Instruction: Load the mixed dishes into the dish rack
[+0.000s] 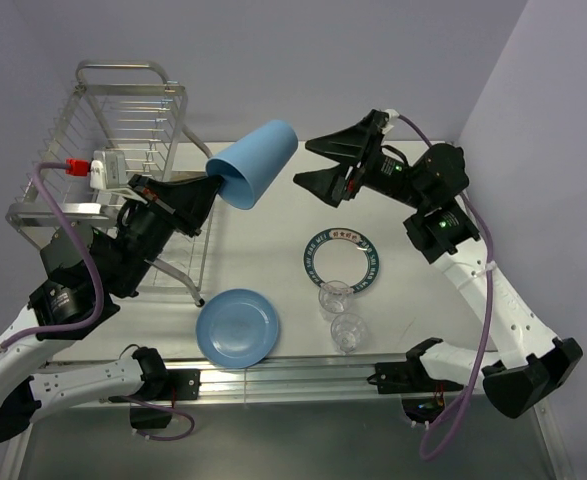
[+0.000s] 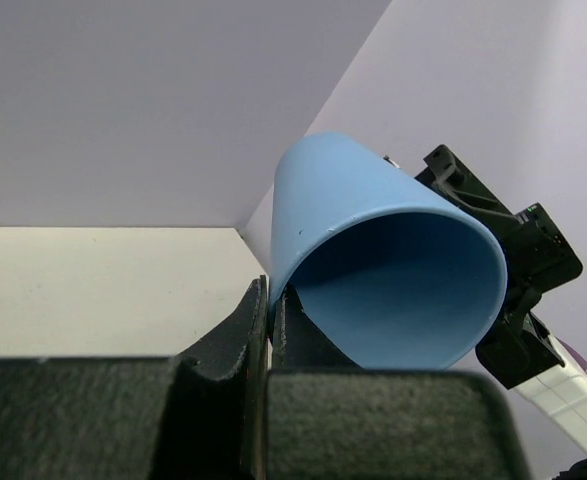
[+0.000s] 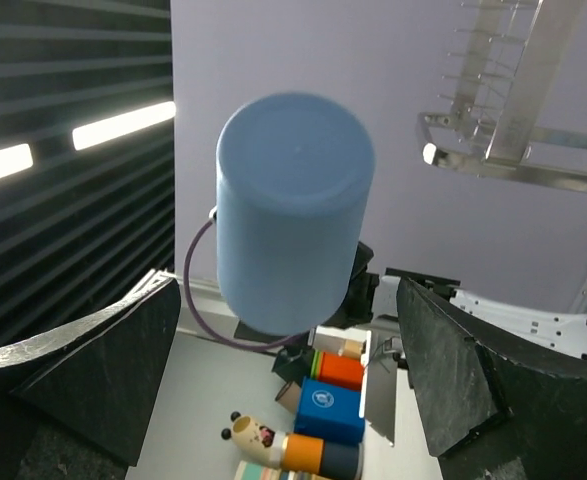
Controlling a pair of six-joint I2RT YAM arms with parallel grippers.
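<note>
Left end effector pinches cup rim, base aimed at spread right end effector at its 3 o'clock, likely a handover re-grip.

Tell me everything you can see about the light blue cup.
The light-blue cup is plain, matte, plastic-looking and tapered, with a flat base and an empty inside. It hangs above the table, tipped sideways, base toward the open right end effector, which isn't touching it. The shut left end effector pinches its rim.
</note>
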